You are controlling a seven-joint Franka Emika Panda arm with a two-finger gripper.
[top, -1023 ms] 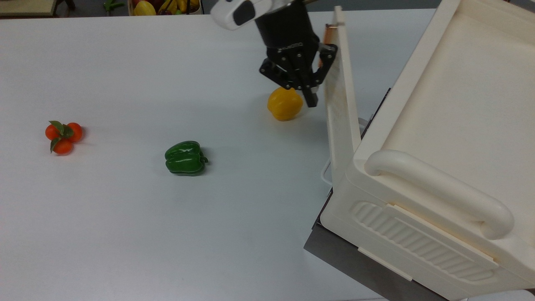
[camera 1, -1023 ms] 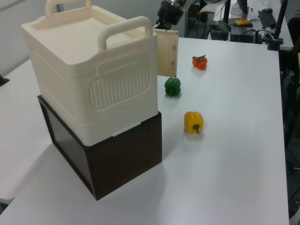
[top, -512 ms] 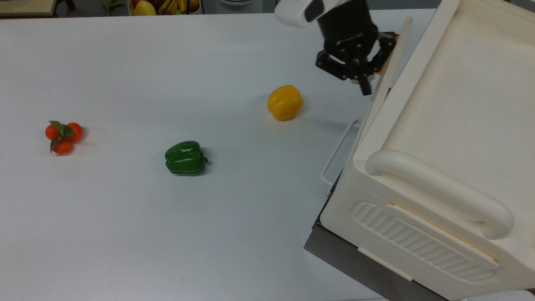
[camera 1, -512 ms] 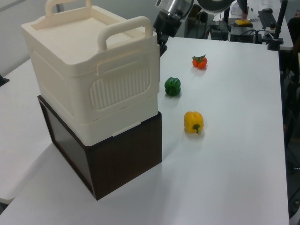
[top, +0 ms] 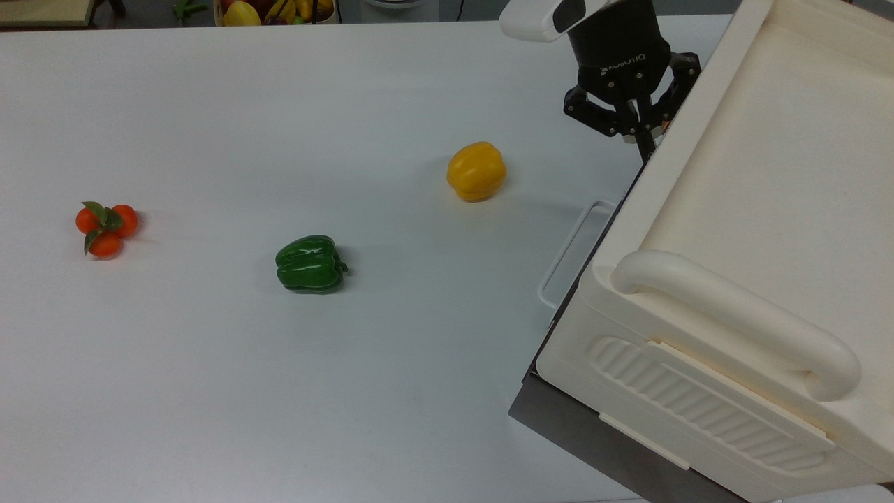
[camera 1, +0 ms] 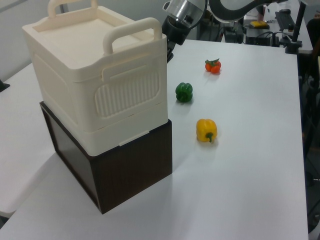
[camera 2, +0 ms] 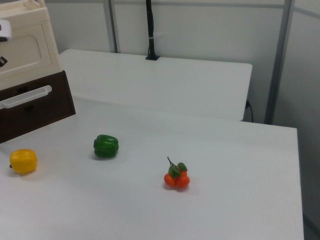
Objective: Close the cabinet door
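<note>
Now the cabinet door point(camera 2: 22, 50) lies flush against the cabinet point(top: 761, 209), where half a second ago it stood slightly ajar and a second ago swung wide. The pincer point(top: 639, 129) has moved from beside the yellow pepper point(top: 476, 171) to the cabinet's edge at two o'clock from it, pointing down at the counter point(top: 209, 349), its fingers clenched together on nothing.

In the right view the cabinet door point(camera 2: 22, 52) lies flush with the front of the cream cabinet point(camera 2: 30, 20), its recessed centre facing out. Below it sits a dark base point(camera 2: 45, 107) with a pale bar handle point(camera 2: 25, 97). On the white desk point(camera 2: 200, 115) lie a yellow pepper point(camera 2: 23, 161), a green pepper point(camera 2: 106, 146) and a cluster of small oranges point(camera 2: 176, 179) (leaves on top).
</note>
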